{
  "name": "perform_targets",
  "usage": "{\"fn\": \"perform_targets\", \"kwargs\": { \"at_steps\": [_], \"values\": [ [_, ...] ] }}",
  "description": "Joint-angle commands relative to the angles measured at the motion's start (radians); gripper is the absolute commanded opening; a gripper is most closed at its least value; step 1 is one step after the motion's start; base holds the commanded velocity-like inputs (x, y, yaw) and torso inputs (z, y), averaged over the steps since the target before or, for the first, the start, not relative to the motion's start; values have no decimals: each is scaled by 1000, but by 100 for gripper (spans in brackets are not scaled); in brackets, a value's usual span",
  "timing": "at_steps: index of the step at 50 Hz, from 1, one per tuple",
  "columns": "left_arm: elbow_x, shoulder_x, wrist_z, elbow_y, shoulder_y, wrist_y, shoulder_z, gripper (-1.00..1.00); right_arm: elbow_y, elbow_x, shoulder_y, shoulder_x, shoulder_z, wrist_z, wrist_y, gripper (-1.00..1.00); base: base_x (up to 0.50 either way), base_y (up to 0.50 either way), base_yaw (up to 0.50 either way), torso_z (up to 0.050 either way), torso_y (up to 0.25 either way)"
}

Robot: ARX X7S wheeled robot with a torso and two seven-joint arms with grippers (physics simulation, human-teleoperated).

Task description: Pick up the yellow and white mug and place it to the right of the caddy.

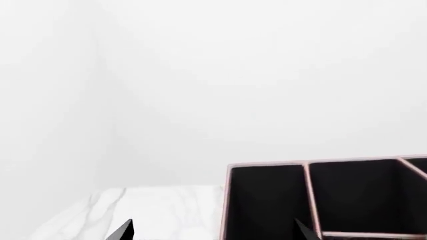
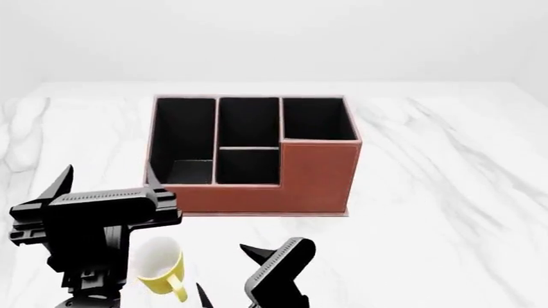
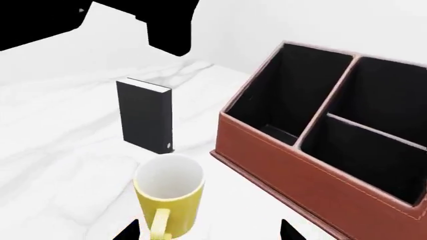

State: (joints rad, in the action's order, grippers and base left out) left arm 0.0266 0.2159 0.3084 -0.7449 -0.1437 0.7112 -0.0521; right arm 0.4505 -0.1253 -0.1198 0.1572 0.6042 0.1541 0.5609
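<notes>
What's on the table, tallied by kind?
Mug: 1
Caddy: 1
Black book-like slab: 1
Total: 3

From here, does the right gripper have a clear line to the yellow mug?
Probably yes: the right gripper is open, the yellow mug stands upright just ahead of it, apart from the caddy, nothing between.
</notes>
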Motion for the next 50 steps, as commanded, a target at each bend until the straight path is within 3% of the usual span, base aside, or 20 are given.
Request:
{"fn": "perform_targets", "kwargs": {
  "at_steps": [1, 32, 43, 46, 50],
  "values": [
    [14, 6, 2, -1, 15, -13, 13, 100, -41, -9, -15, -24, 49, 12, 0, 100, 0, 0, 0, 0, 0],
    [54, 16, -4, 18, 36, -61, 28, 100, -293, -20, -75, -74, 131, 25, -70, 100, 0, 0, 0, 0, 0],
    [67, 19, -5, 25, 35, -70, 31, 100, -488, -36, -150, -113, 136, 37, -125, 100, 0, 0, 0, 0, 0],
    [67, 21, -6, 16, 24, -56, 18, 100, -716, -76, -252, -154, 169, 60, -206, 100, 0, 0, 0, 0, 0],
    [68, 23, -5, 10, 22, -51, 13, 100, -807, -144, -307, -153, 234, 34, -252, 100, 0, 0, 0, 0, 0]
  ]
}}
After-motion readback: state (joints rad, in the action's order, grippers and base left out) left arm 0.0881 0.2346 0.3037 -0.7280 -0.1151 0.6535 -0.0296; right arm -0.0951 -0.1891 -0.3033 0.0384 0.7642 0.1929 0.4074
